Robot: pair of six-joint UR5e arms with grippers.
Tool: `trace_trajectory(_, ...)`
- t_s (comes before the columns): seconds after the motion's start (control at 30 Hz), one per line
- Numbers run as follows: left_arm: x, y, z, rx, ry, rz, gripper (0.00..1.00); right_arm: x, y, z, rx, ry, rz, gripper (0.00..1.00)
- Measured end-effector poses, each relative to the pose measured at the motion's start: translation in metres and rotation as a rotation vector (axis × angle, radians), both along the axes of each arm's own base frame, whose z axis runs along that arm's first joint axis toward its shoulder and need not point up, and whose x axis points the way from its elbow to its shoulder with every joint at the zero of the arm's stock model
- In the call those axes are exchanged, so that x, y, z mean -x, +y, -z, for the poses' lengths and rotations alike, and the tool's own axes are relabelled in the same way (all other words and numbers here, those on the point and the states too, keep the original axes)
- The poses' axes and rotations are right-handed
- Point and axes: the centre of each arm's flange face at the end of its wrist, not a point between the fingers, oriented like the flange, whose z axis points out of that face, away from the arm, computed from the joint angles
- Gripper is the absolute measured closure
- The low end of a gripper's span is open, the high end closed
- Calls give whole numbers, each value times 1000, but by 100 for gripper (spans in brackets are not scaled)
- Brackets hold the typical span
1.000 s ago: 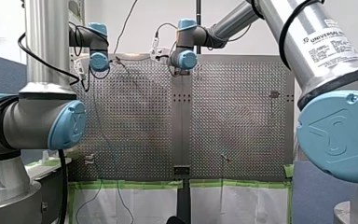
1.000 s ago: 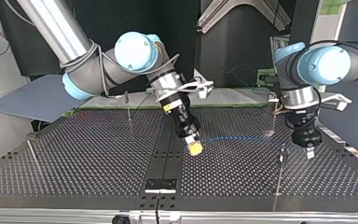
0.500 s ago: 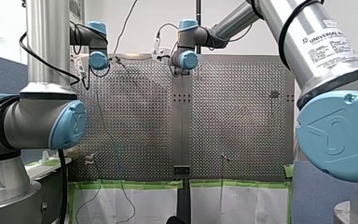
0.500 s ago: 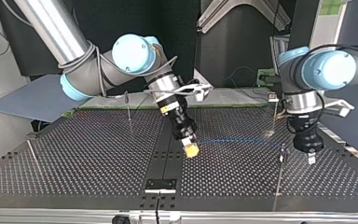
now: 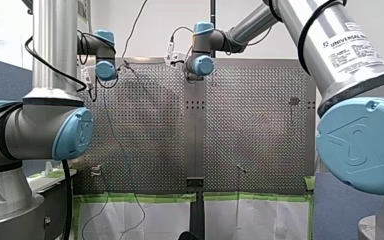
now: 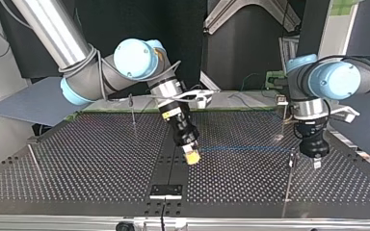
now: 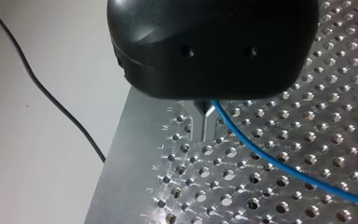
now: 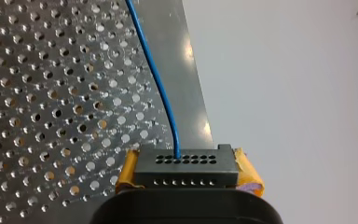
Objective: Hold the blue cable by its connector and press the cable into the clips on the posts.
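Seen from across the table, a perforated metal table [image 6: 77, 183] fills the scene, with two robot arms reaching down from the far side.

At the far left edge a thin metal post [image 6: 33, 161] leans up from the table, and a second slim post [image 6: 132, 110] stands further back.

Near the middle, the right gripper [image 6: 191, 156] hangs well above the table. Its yellow pads [image 8: 247, 175] are closed on a black rectangular connector with rows of small holes [image 8: 186, 168]. A thin blue cable [image 8: 162, 93] leaves the top of that connector and runs rightward, high over the table, to the left gripper [image 6: 316, 162].

A third thin post [image 6: 289, 178] stands at the near right, just beside the left gripper, with the cable passing close to its top. The cable does not appear to be seated in any clip yet, though the clips are too small to see well.

The left gripper's black housing hides its grip, so it cannot be told whether it clamps the cable, which emerges from under it.

To do this step well, the right gripper should probably keep a firm hold on the connector. The span should stay lightly taut and line up directly over the clip. The press should go straight down, so the slender post does not bend.
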Motion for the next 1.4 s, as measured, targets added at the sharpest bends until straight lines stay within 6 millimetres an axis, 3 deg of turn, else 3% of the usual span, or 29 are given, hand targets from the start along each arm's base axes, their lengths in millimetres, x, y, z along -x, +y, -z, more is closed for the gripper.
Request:
trace_trajectory(0.5,-18,8,-26,50,-89,44,100,8,-19,10,-14,-1,68,100)
trace_trajectory(0.7,-34,14,-20,62,-85,51,100,9,-28,16,-12,-5,75,100)
trace_trajectory(1.07,-44,23,-17,95,-111,79,100,4,-53,15,0,-23,87,100)
trace_trajectory(1.37,-58,25,-2,106,-85,101,100,2,-64,22,-9,-23,87,100)
trace_trajectory(1.4,-58,25,-2,109,-85,103,93,2,-64,23,-9,-23,87,100)
